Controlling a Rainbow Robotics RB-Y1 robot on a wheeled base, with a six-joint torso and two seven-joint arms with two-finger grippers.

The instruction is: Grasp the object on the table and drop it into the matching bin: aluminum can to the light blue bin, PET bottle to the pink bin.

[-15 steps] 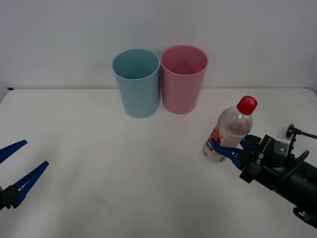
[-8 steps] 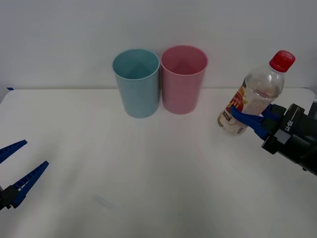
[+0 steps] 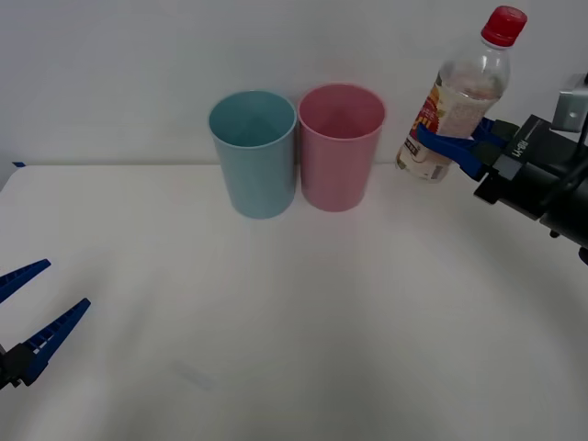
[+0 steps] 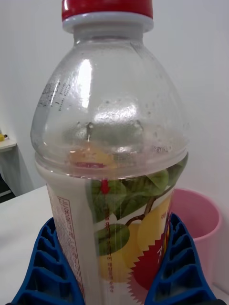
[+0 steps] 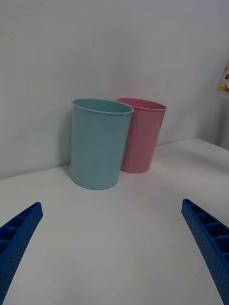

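My right gripper [image 3: 452, 142] is shut on the PET bottle [image 3: 457, 97], a small clear bottle with a red cap and a fruit label, held high above the table [image 3: 294, 303] to the right of the pink bin [image 3: 339, 147]. The bottle leans slightly, cap uppermost. In the right wrist view the bottle [image 4: 112, 181] stands between my blue fingers [image 4: 47, 267], with the pink bin [image 4: 195, 233] behind it. The light blue bin [image 3: 254, 152] touches the pink bin's left side. My left gripper [image 3: 26, 312] rests open low at the left edge, and its wrist view takes in the light blue bin [image 5: 99, 143] and the pink bin [image 5: 141, 135].
A plain white wall rises behind the bins. The white table spreads bare in front of them and between the two arms.
My right gripper has lifted the bottle off the table, up and slightly back, to above the bins' rim height. The left arm has not moved.
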